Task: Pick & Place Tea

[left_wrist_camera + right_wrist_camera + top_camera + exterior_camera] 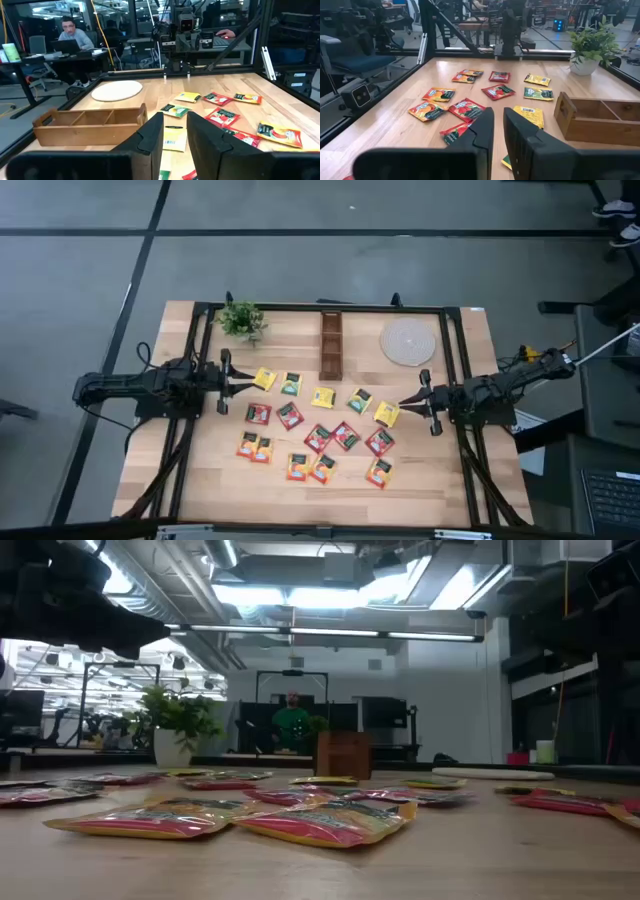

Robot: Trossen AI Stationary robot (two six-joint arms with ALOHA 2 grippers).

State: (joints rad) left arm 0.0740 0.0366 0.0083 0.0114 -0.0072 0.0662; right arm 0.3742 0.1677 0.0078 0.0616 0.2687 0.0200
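Note:
Several tea sachets (318, 437) in yellow, green, red and orange lie flat and scattered over the middle of the wooden table (440, 490). My left gripper (247, 387) hangs above the table's left side, pointing right, just short of a yellow sachet (264, 378). Its fingers (150, 137) are almost together with nothing between them. My right gripper (403, 404) hangs at the right side, pointing left, with its tip over the edge of another yellow sachet (387, 414). It is nearly closed too (498, 125) and holds nothing.
A narrow wooden compartment box (331, 345) stands at the far middle, a round pale mat (408, 342) to its right and a small potted plant (241, 320) at the far left. A black frame (320, 308) edges the table. A person sits beyond it.

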